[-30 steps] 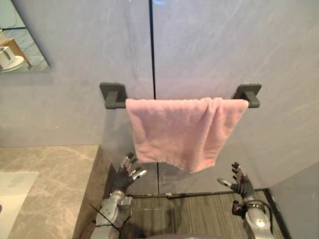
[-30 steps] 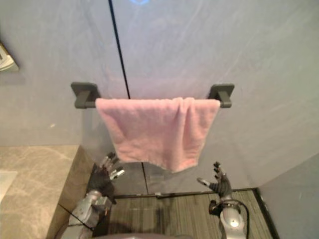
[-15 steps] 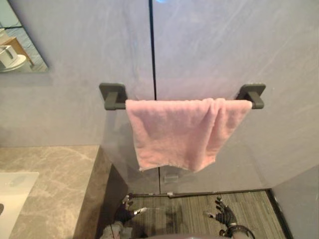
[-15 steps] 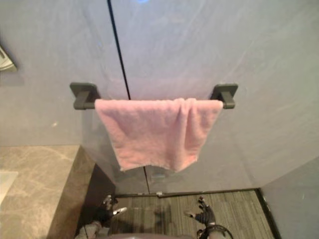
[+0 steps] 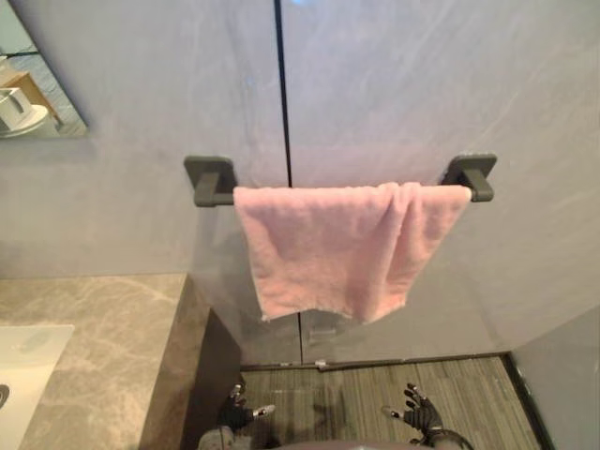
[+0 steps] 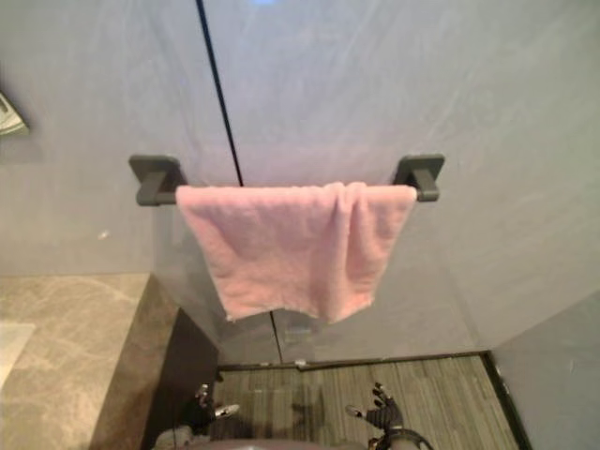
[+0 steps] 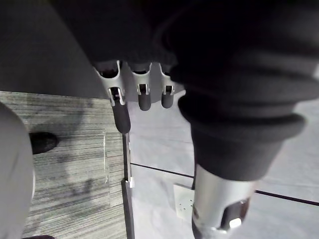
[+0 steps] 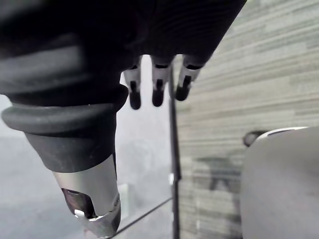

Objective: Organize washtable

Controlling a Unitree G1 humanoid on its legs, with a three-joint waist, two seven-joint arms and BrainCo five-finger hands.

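The pink towel (image 5: 337, 248) is draped over the wall bar (image 5: 214, 195); it is judged soft, light and limp, best pinched at its hem. The left hand (image 5: 234, 411) and right hand (image 5: 419, 411) are held low, fingers spread, empty.

Wall (image 5: 422, 84): grey stone-look panels, with a dark vertical seam (image 5: 283, 94) at upper centre.
Mirror (image 5: 37, 89): corner at upper left.
Rail (image 5: 208, 180): dark brackets, mid-frame on the wall.
Counter (image 5: 103, 347): beige marble, lower left, with a white basin (image 5: 21, 375) at the left edge.
Floor (image 5: 375, 389): grey striped, bottom centre.
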